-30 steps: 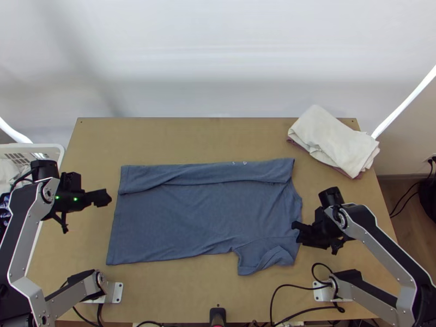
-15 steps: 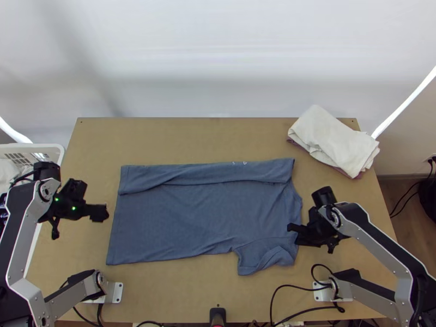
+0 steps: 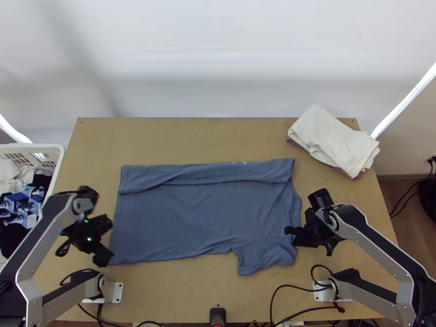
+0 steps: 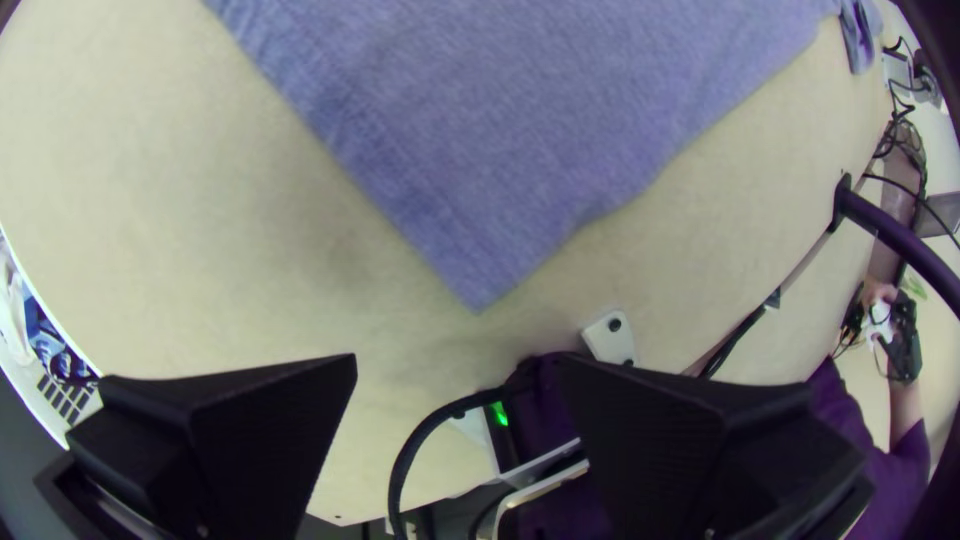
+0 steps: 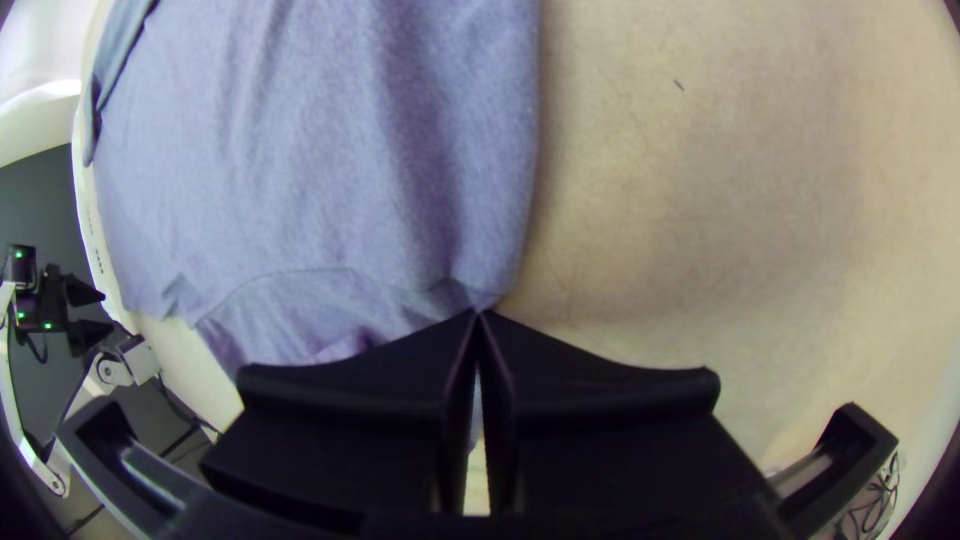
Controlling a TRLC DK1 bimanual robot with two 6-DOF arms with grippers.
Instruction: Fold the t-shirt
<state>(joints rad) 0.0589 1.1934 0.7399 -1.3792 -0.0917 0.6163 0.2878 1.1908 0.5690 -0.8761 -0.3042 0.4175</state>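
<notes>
One blue t-shirt, one left tool released (jaws apart), one right tool clenched on t-shirt edge.

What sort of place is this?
Probably a robotics lab or workshop: two robot arms stand at a wooden table bearing a blue t-shirt, with a basket of clothes alongside.

Blue-grey t-shirt spread sideways on table, far side folded inward in 1 strip, near sleeve creased.
</notes>
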